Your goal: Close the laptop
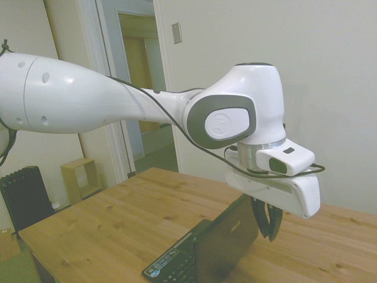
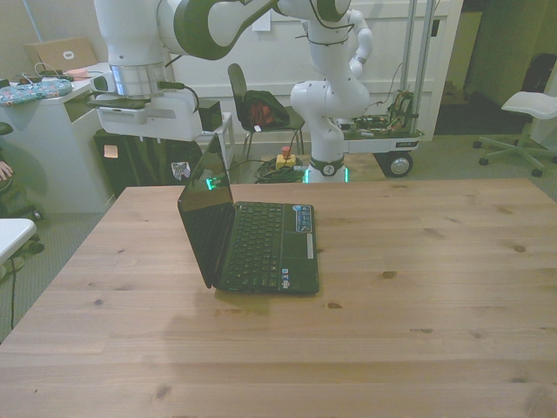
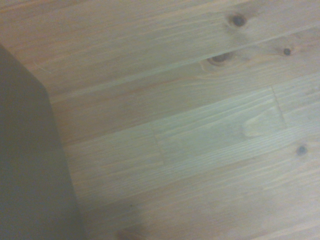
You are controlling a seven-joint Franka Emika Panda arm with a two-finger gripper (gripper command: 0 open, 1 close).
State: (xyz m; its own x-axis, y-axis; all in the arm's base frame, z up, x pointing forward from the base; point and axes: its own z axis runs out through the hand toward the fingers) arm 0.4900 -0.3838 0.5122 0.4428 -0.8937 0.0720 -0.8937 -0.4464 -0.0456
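The gripper [image 1: 270,223] hangs just behind the lid's top edge, its fingers nearly together and empty. Bare table [image 2: 418,261] spreads wide toward the front view's right. The laptop [image 2: 248,237] stands open left of the table's middle, black, keyboard showing.

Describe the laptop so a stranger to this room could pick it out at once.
On the wide wooden table, toward the front view's left, stands a small black glossy laptop, open with its lid upright. The white arm's two-finger gripper hangs just behind that lid. It is the only object resting on the tabletop.
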